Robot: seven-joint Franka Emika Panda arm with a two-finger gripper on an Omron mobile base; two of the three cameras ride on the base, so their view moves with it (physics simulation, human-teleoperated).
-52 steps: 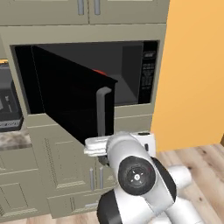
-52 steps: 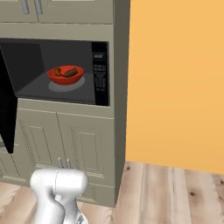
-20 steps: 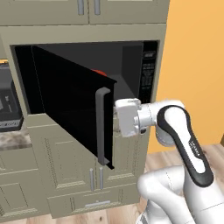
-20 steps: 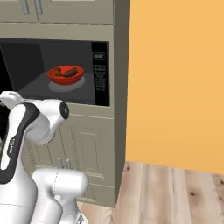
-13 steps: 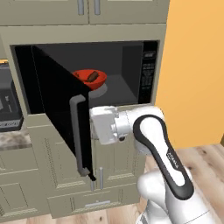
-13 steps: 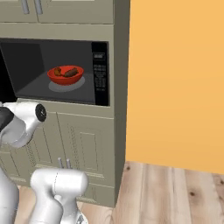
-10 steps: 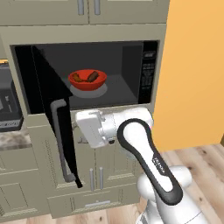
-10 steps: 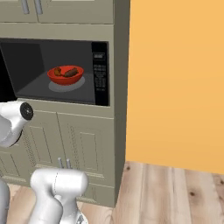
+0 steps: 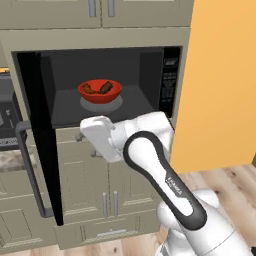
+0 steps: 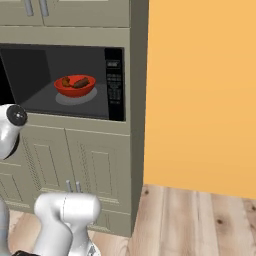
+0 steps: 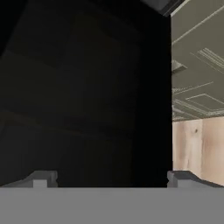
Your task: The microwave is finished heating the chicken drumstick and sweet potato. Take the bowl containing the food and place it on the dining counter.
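You are looking at the bowl (image 9: 100, 91) sitting on the turntable inside the microwave (image 9: 100, 85), whose door (image 9: 42, 135) is standing wide open, with the food (image 9: 98, 88) lying in it. Your tool (image 11: 111, 178) is gaping wide and holding nothing, facing the black inner face of the door below the cavity. I am judging the bowl stiff, light and glossy, so likely slippery: you are best taking it by the near rim, one finger inside and one outside, and keeping it level.
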